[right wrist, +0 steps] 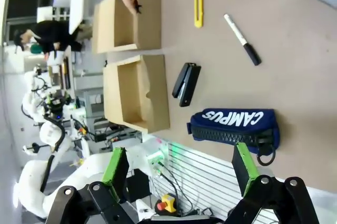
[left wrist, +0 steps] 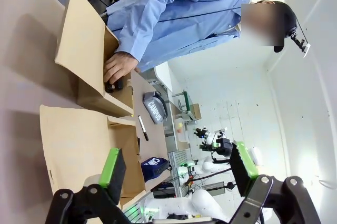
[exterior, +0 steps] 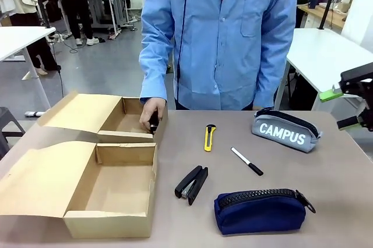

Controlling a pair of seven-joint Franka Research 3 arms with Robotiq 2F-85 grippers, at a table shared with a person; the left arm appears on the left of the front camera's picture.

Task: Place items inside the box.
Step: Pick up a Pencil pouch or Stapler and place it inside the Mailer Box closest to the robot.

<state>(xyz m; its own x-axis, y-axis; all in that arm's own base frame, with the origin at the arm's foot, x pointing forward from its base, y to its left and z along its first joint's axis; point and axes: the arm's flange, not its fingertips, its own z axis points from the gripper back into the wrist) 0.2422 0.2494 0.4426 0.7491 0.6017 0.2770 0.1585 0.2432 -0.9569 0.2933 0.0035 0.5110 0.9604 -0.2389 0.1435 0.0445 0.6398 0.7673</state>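
My left claw [left wrist: 176, 166] and right claw [right wrist: 179, 165] gape wide, both empty; the navy CAMPUS pouch [right wrist: 231, 126] lies ahead of the right one.

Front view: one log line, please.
person's hand: in far box with black item | stapler, utility knife, marker, grey pouch, navy pouch: on table | left gripper: open | right gripper: open

The near box [exterior: 108, 225] and far box [exterior: 125, 137] are plain tan cardboard on a grey-brown table [exterior: 332, 190]. The stapler [exterior: 192, 184] is black, the utility knife [exterior: 209, 137] yellow and black, and the marker [exterior: 247, 161] white with a black cap. The navy pouch [exterior: 260, 213] has a black zip. The grey pouch [exterior: 284, 132] bears white "CAMPUS" lettering. The shirt [exterior: 221, 32], top centre, is light blue.
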